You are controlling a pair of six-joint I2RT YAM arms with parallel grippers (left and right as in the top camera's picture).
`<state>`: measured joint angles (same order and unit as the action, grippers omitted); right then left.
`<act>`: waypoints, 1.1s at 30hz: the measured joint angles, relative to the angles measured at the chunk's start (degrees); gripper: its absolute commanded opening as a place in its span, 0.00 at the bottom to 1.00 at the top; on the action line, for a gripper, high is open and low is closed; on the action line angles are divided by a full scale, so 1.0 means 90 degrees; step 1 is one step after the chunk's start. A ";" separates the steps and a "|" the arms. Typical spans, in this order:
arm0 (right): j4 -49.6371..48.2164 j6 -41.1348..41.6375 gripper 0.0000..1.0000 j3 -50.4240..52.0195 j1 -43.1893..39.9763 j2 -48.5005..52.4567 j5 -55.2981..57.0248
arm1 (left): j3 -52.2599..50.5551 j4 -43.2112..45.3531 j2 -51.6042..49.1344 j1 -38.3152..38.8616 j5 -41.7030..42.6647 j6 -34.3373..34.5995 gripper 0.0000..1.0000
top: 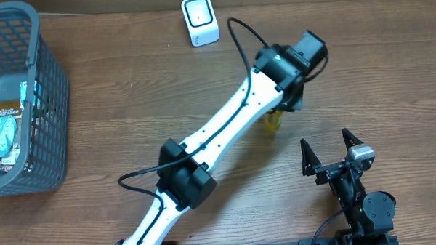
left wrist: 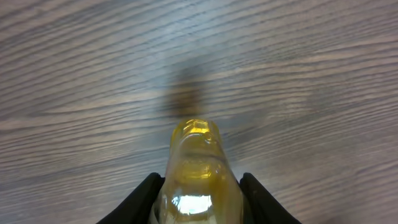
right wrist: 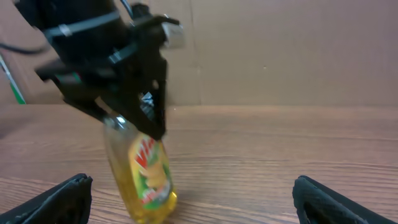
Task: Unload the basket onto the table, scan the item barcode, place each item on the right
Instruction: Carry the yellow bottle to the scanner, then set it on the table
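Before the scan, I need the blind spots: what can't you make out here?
Barcode: none shows on the bottle; right wrist view gives only a blurred label, partly behind the left hand.
Bottle body: overhead, the left arm covers most; the left wrist view crops it at the bottom edge.
Contents of the basket: cut by the overhead's left edge, print too small.

The basket point(top: 50, 92) is sitting at the left edge of the surface point(top: 130, 118), with packets point(top: 4, 133) lying in it. The scanner point(top: 200, 20) is standing at the far edge. The bottle point(right wrist: 146, 180) is sitting right of centre in the left pincer point(left wrist: 199, 193), with the right pincer point(top: 326, 142) sitting apart, nearer the front edge.
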<state>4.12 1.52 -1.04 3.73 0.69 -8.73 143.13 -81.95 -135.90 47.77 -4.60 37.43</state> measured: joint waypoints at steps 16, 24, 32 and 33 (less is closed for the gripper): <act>-0.0002 -0.0002 1.00 0.0000 0.0000 0.0000 0.0000 | -0.0002 0.0607 -0.0512 0.0158 -0.0141 0.0015 0.19; 0.0002 -0.0002 1.00 0.0000 0.0000 0.0000 -0.0002 | -0.0012 0.0765 -0.0512 0.0328 -0.0138 0.0012 0.23; 0.0000 -0.0002 1.00 0.0000 0.0000 0.0000 0.0000 | -0.0032 0.0775 -0.0529 0.0362 -0.0138 0.0012 0.39; 0.0000 -0.0005 1.00 0.0000 0.0002 0.0000 0.0000 | -0.0032 0.0775 -0.0529 0.0362 -0.0138 0.0005 0.40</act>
<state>4.12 1.48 -1.04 3.75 0.69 -8.73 142.85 -74.98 -140.66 51.03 -5.85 37.47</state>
